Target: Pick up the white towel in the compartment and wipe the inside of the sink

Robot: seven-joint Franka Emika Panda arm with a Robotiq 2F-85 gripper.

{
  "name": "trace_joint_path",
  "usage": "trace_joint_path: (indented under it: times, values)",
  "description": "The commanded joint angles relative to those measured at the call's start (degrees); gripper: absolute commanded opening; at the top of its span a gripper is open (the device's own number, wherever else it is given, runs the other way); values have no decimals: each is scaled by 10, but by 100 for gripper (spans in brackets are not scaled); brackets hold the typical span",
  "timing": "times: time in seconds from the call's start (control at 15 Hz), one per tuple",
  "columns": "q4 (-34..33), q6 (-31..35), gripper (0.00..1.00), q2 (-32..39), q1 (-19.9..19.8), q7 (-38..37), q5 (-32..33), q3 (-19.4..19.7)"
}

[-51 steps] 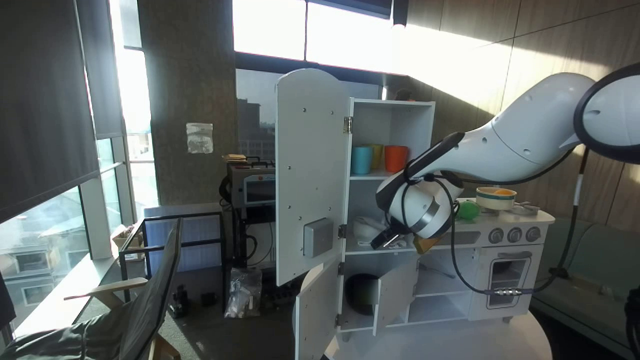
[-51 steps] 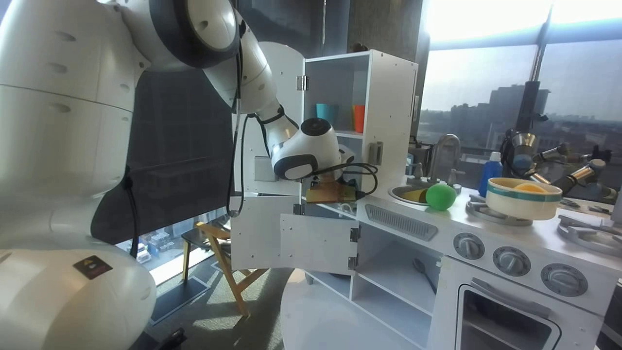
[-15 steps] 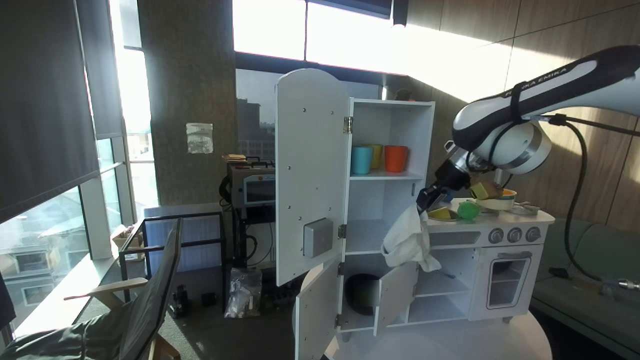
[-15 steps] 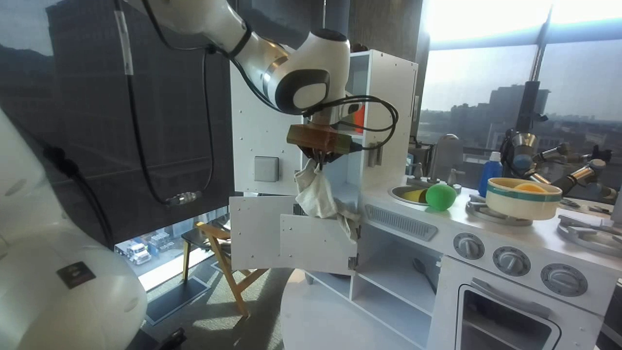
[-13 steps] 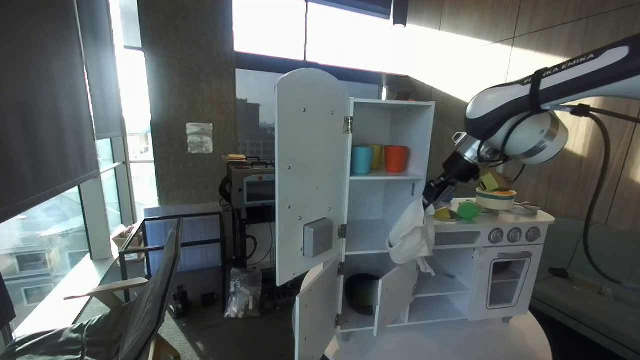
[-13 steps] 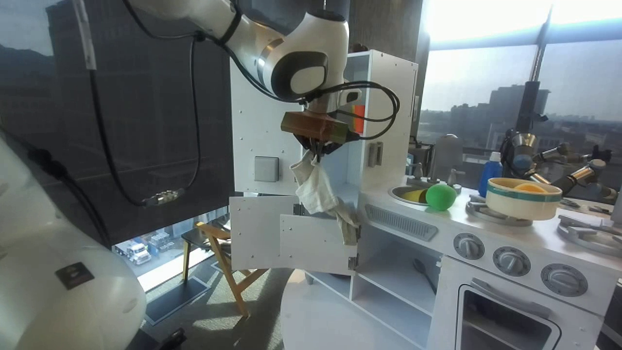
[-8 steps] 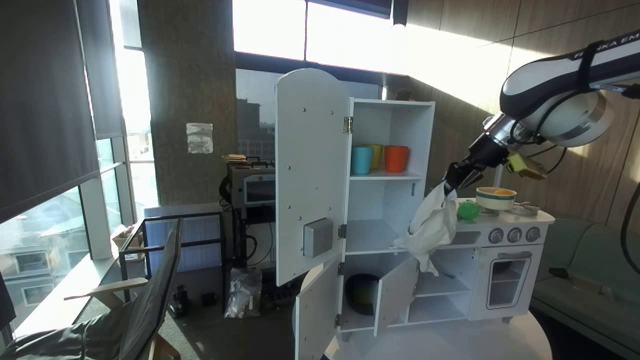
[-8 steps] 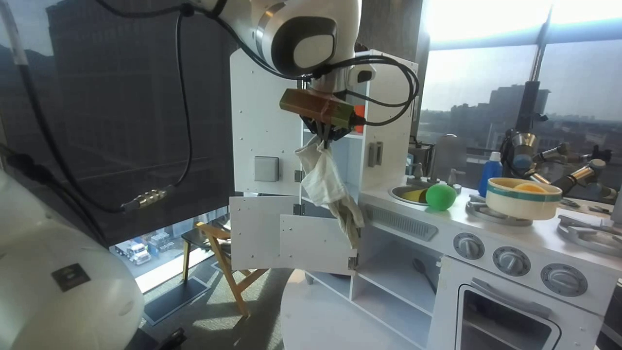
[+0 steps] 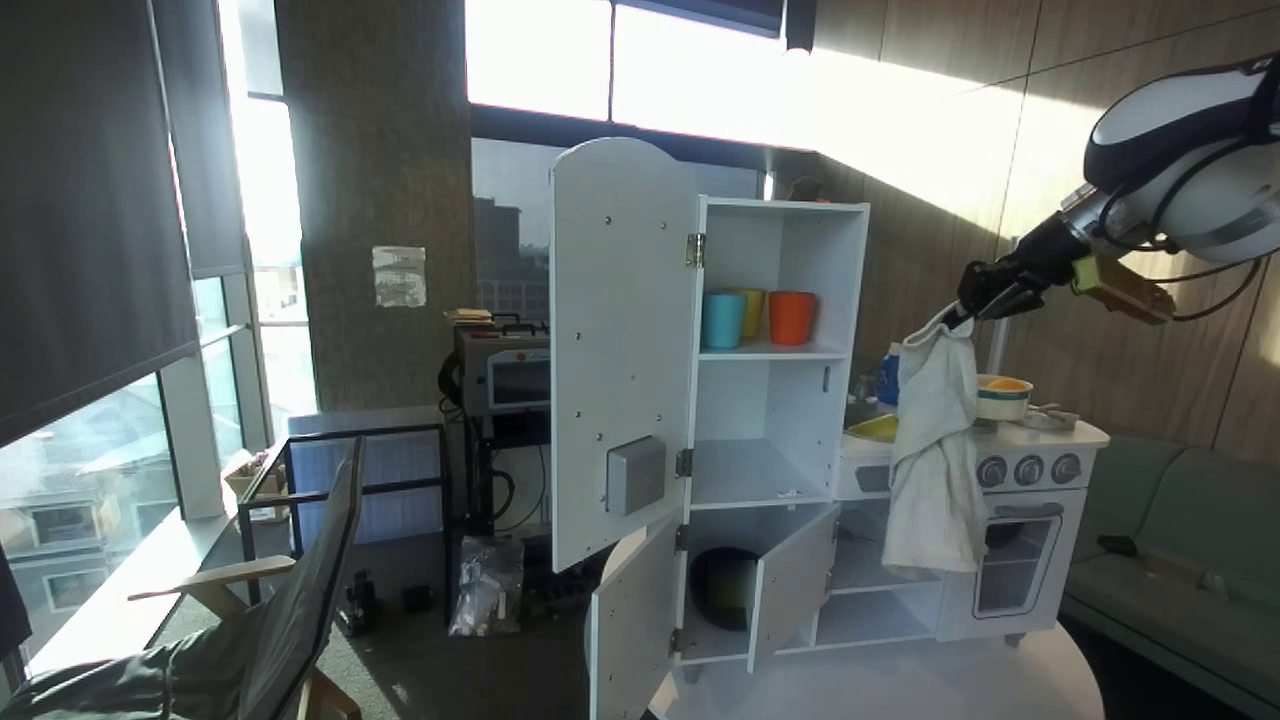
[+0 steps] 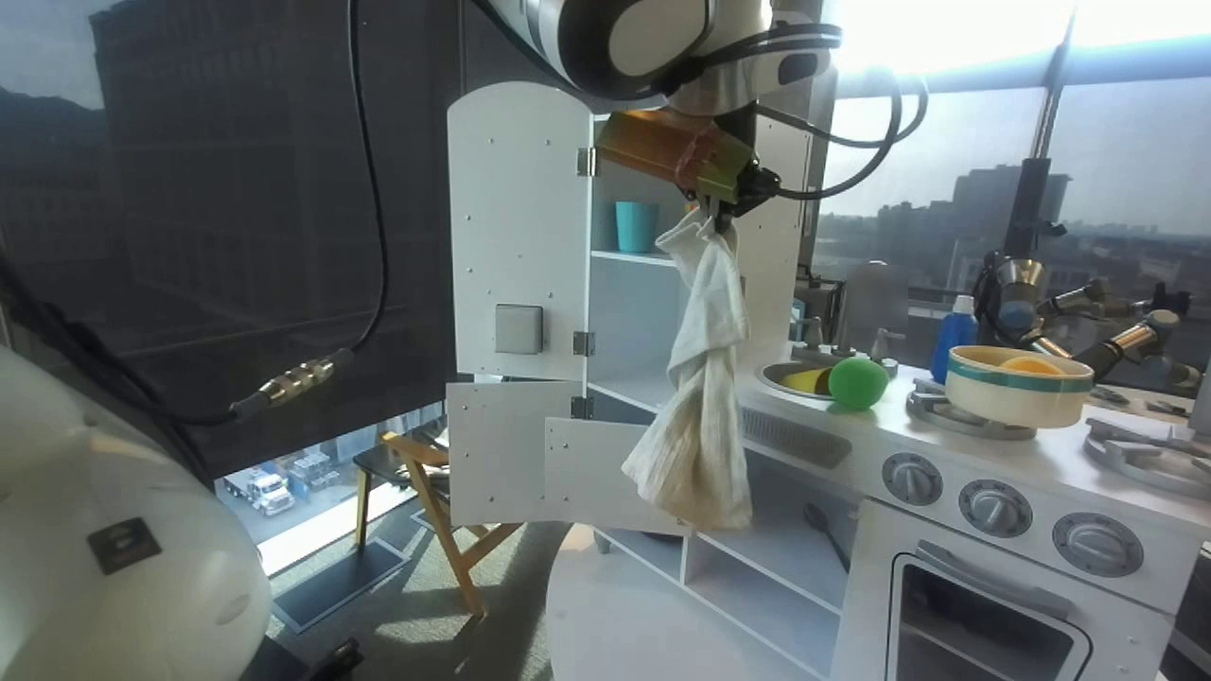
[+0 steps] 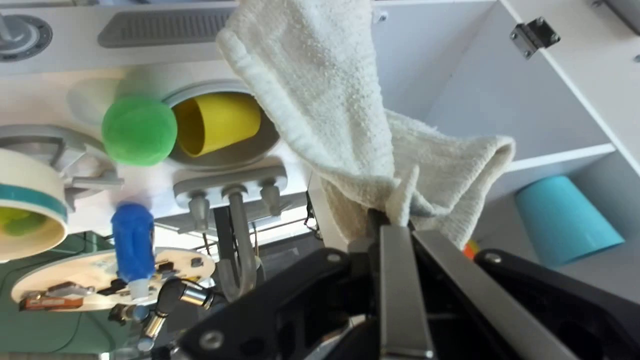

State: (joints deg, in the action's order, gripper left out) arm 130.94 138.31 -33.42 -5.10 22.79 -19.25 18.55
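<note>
White towel (image 10: pixel 708 378) hangs mid-frame in exterior view, gripper (image 10: pixel 717 217) closed tight on top end. Carrying step, I judge; next: frame-right, down into sink (image 10: pixel 777 375), minding yellow cup (image 10: pixel 807 380).

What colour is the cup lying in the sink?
Yellow. The cup in the sink shows best in the wrist view.

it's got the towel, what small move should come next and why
I'd probably raise the gripper a little before swinging toward the sink. It grips the white towel, whose lower end hangs below the counter top in both exterior views, so lifting first should keep it from dragging on the edge or nudging the green ball by the sink.
</note>
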Motion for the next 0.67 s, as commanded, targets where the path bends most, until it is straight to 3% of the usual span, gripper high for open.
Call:
trace_joint_path:
  times: [0.0,0.33,0.6]
  values:
    - [-37,73,1,11,9,-13,4,8]
    - [-99,159,2,68,37,-3,11,15]
    - [-148,271,1,131,43,-14,25,10]
